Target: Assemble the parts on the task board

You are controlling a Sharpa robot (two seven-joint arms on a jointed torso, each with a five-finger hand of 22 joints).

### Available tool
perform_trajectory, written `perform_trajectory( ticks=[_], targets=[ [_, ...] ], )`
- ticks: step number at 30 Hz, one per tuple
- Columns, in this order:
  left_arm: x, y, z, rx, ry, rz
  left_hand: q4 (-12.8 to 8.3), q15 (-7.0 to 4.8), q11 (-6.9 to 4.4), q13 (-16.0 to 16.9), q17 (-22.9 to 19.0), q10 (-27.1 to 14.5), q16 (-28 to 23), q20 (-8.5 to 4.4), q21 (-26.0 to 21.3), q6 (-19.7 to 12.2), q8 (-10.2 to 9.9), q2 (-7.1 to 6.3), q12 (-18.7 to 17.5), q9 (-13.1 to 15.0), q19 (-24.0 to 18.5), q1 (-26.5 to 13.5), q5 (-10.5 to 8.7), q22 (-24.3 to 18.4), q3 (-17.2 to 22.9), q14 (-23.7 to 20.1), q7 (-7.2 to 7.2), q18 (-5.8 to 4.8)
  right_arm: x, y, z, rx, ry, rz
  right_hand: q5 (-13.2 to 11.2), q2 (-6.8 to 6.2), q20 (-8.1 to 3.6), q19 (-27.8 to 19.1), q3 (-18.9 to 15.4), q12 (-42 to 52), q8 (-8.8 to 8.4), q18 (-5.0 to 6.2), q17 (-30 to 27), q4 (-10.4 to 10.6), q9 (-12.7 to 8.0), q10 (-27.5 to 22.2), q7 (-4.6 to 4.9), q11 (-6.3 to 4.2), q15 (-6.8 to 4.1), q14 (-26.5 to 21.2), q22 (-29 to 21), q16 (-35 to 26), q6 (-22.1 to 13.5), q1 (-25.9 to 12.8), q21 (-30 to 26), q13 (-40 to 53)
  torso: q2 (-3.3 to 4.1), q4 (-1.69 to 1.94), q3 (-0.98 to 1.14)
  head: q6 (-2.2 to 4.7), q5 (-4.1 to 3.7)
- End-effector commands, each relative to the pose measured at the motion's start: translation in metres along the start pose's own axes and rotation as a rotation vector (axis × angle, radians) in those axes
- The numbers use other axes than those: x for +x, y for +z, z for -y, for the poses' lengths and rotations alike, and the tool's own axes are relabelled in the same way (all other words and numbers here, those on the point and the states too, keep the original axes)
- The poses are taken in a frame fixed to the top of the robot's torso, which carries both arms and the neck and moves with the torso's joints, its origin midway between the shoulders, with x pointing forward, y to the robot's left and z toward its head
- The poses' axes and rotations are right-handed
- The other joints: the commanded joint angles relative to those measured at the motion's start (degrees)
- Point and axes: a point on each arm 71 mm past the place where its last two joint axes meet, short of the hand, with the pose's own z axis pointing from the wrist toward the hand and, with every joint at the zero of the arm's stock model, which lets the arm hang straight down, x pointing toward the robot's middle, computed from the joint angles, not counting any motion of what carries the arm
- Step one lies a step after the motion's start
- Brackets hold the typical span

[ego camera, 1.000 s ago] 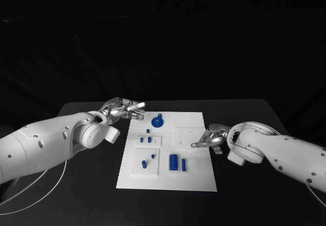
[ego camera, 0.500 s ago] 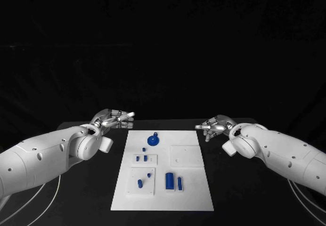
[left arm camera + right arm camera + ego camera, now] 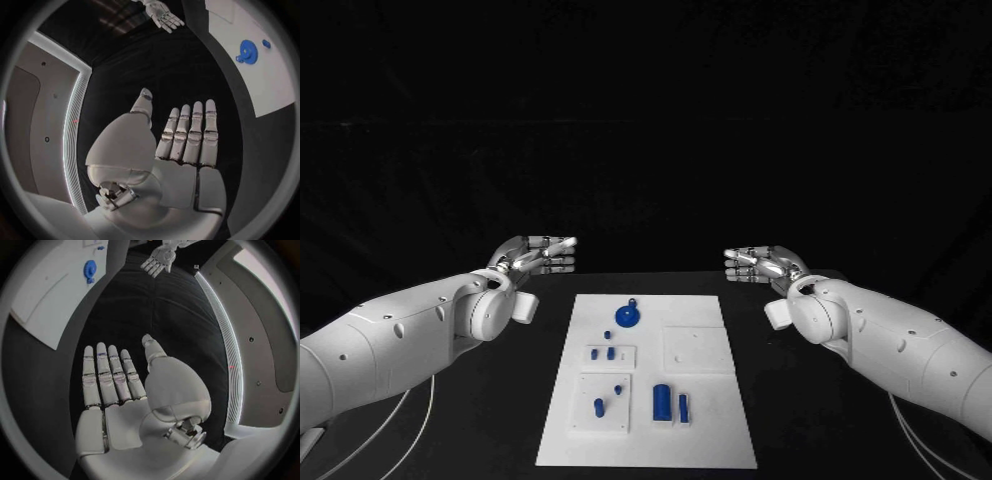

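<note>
The white task board (image 3: 704, 440) lies in the middle of the black table. A blue gear (image 3: 627, 316) sits near its far end, with several small blue pegs (image 3: 603, 353) and a blue cylinder (image 3: 661, 400) closer to me. My left hand (image 3: 538, 252) hovers beyond the board's far left corner, fingers stretched flat, holding nothing. My right hand (image 3: 759, 265) hovers beyond the far right corner, also flat and empty. In the left wrist view my left hand (image 3: 178, 145) shows straight fingers, with the board (image 3: 262, 75) and gear (image 3: 247, 51) off to the side. The right wrist view shows my right hand (image 3: 115, 385) the same way.
A raised white square plate (image 3: 697, 350) lies on the board's right half. Two smaller white blocks (image 3: 606, 405) on the left half carry pegs. Black table (image 3: 488, 420) surrounds the board on both sides. Each wrist view shows the opposite hand (image 3: 161, 12) (image 3: 159, 257) far off.
Both hands have moved from the board's sides to beyond its far corners, fingers straightening. The camera view has also shifted. The parts have not moved.
</note>
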Motion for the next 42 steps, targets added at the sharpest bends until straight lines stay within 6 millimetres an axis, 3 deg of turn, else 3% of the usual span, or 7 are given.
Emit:
perform_trajectory(
  ticks=[1, 2, 5, 6, 7, 16, 42],
  targets=[
    [0.000, 0.000, 0.000, 0.000, 0.001, 0.000, -2.77, -7.06, -6.17, -3.44, -3.74, -56.81, -3.54, -9.52, -4.30, -52.90, -3.77, 1.58, -3.15, -3.52, -56.00, -22.06, -3.05, -4.22, 4.53, -18.06, -6.10, -4.53, 0.000, 0.000, 0.000, 0.001, -0.002, 0.000, -17.75, -3.02, -12.69, -47.94, 3.07, -3.64, -3.19, -7.99, -3.51, 4.10, -3.27, -56.92, -6.36, -7.38, -7.88, -17.91, -3.76, -3.86, -51.41, -21.45, -4.41, -3.35, -0.03, -0.02, -0.04, -0.03, 0.00],
    [0.001, 0.000, 0.000, 0.000, 0.000, 0.000, -2.77, -7.06, -6.17, -3.44, -3.74, -56.81, -3.54, -9.52, -4.30, -52.90, -3.77, 1.58, -3.15, -3.52, -56.00, -23.40, -3.05, -4.22, 4.53, -58.64, -6.10, -4.53, 0.001, 0.000, 0.000, -0.001, -0.001, 0.000, -17.75, -3.02, -12.69, -47.94, 3.07, -3.64, -3.19, -7.99, -3.51, 4.10, -3.27, -56.92, -6.36, -7.38, -7.88, -58.53, -3.76, -3.86, -51.41, -22.94, -4.41, -3.35, -0.12, -0.03, -0.04, -0.07, 0.03],
    [0.006, -0.003, -0.003, 0.003, -0.007, 0.008, -2.77, -7.06, -6.17, -3.44, -3.74, -56.81, -3.54, -9.52, -4.30, -52.90, -3.77, 1.58, -3.15, -3.52, -56.00, -29.66, -3.05, -4.22, 4.53, -58.64, -6.10, -4.53, 0.005, -0.002, -0.002, -0.014, 0.007, 0.005, -17.75, -3.02, -12.69, -47.94, 3.07, -3.64, -3.19, -7.99, -3.51, 4.10, -3.27, -56.92, -6.36, -7.38, -7.88, -58.53, -3.76, -3.86, -51.41, -28.90, -4.41, -3.35, -0.88, -0.14, -0.02, -0.38, 0.26],
    [0.009, -0.005, -0.004, 0.004, -0.010, 0.011, -2.77, -7.06, -6.17, -3.44, -3.74, -56.81, -3.54, -9.52, -4.30, -52.90, -3.77, 1.58, -3.15, -3.52, -56.00, -31.24, -3.05, -4.22, 4.53, -58.64, -6.10, -4.53, 0.008, -0.003, -0.003, -0.020, 0.010, 0.007, -17.75, -3.02, -12.69, -47.94, 3.07, -3.64, -3.19, -7.99, -3.51, 4.10, -3.27, -56.92, -6.36, -7.38, -7.88, -58.53, -3.76, -3.86, -51.41, -70.14, -4.41, -3.35, -1.22, -0.19, -0.02, -0.51, 0.36],
    [0.012, -0.006, -0.006, 0.005, -0.014, 0.015, -2.77, -7.06, -6.17, -3.44, -3.74, -56.81, -3.54, -9.52, -4.30, -52.90, -3.77, 1.58, -3.15, -3.52, -56.00, -72.60, -3.05, -4.22, 4.53, -58.64, -6.10, -4.53, 0.010, -0.004, -0.004, -0.027, 0.014, 0.010, -17.75, -3.02, -12.69, -47.94, 3.07, -3.64, -3.19, -7.99, -3.51, 4.10, -3.27, -56.92, -6.36, -7.38, -7.88, -58.53, -3.76, -3.86, -51.41, -70.14, -4.41, -3.35, -1.63, -0.25, -0.01, -0.68, 0.49],
    [0.057, -0.039, -0.021, 0.021, -0.067, 0.085, -2.77, -7.06, -6.17, -3.44, -3.74, -56.81, -3.54, -9.52, -4.30, -52.90, -3.77, 1.58, -3.15, -3.52, -56.00, -72.60, -3.05, -4.22, 4.53, -58.64, -6.10, -4.53, 0.051, -0.027, -0.015, -0.102, 0.085, 0.055, -17.75, -3.02, -12.69, -47.94, 3.07, -3.64, -3.19, -7.99, -3.51, 4.10, -3.27, -56.92, -6.36, -7.38, -7.88, -58.53, -3.76, -3.86, -51.41, -70.14, -4.41, -3.35, -5.19, -0.75, 0.04, -2.11, 1.57],
    [0.112, -0.097, -0.024, 0.024, -0.116, 0.187, -2.77, -7.06, -6.17, -3.44, -3.74, -56.81, -3.54, -9.52, -4.30, -52.90, -3.77, 1.58, -3.15, -3.52, -56.00, -72.60, -3.05, -4.22, 4.53, -58.64, -6.10, -4.53, 0.115, -0.097, -0.014, -0.089, 0.168, 0.141, -17.75, -3.02, -12.69, -47.94, 3.07, -3.64, -3.19, -7.99, -3.51, 4.10, -3.27, -56.92, -6.36, -7.38, -7.88, -58.53, -3.76, -3.86, -51.41, -70.14, -4.41, -3.35, -5.34, -0.77, 0.04, -2.17, 1.61]
  ],
)
